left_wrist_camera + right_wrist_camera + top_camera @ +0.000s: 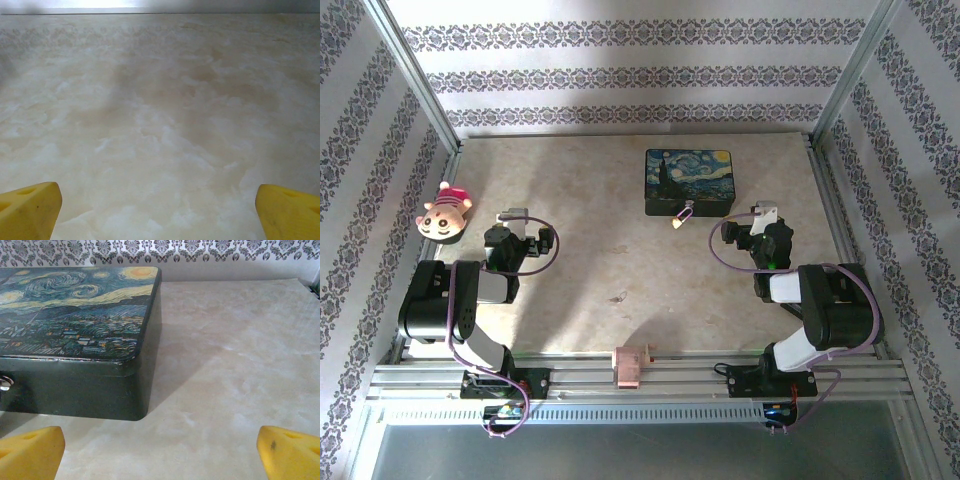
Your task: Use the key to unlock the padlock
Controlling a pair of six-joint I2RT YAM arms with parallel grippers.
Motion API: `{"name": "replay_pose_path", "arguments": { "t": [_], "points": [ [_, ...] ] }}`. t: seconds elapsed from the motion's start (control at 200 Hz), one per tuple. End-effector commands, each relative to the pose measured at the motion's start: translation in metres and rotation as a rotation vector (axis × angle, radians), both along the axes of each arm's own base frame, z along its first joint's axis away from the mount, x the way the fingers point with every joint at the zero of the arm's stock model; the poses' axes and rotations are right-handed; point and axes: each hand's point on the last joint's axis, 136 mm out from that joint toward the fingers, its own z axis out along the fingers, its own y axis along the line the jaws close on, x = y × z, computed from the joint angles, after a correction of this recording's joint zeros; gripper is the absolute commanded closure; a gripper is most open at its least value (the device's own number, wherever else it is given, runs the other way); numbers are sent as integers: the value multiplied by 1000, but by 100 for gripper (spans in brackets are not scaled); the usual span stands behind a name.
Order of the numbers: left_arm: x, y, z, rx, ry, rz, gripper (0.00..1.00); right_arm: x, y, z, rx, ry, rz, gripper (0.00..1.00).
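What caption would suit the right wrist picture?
Right gripper, open, facing the painted box on the table.

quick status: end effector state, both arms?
Left end effector: open, holding nothing.
Right end effector: open, holding nothing, facing the painted box.

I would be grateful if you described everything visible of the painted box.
The painted box is flat, rectangular and metal-looking, with rounded corners, dark glossy sides and a lid printed with a swirling night-sky painting. The lid is shut. It lies flat on the table, far and right of centre. A small padlock sits at its front wall.
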Motion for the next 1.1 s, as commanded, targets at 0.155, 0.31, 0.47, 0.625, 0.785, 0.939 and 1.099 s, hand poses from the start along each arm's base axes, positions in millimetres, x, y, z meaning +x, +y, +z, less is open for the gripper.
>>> {"name": "replay_pose_path", "arguments": {
  "t": [0.155,0.31,0.47,0.625,0.785,0.939,1.099],
  "points": [
    [7,-2,11,2,-40,-7,1,5,-2,10,-4,-29,6,2],
    [7,-2,11,2,-40,-7,1,5,-2,10,-5,-29,6,2],
    [7,-2,11,3,-40,-7,1,5,-2,10,-5,-29,6,2],
    [7,-3,11,3,-39,-7,1,5,-2,10,-5,-29,6,2],
    [7,-3,11,2,-40,-7,1,6,-5,11,-3,-28,-8,2],
    [7,-3,12,1,-40,-7,1,6,-5,11,-2,-28,-10,2],
    [7,-2,11,3,-40,-6,1,5,-6,10,-5,-27,-13,2]
  ]
}}
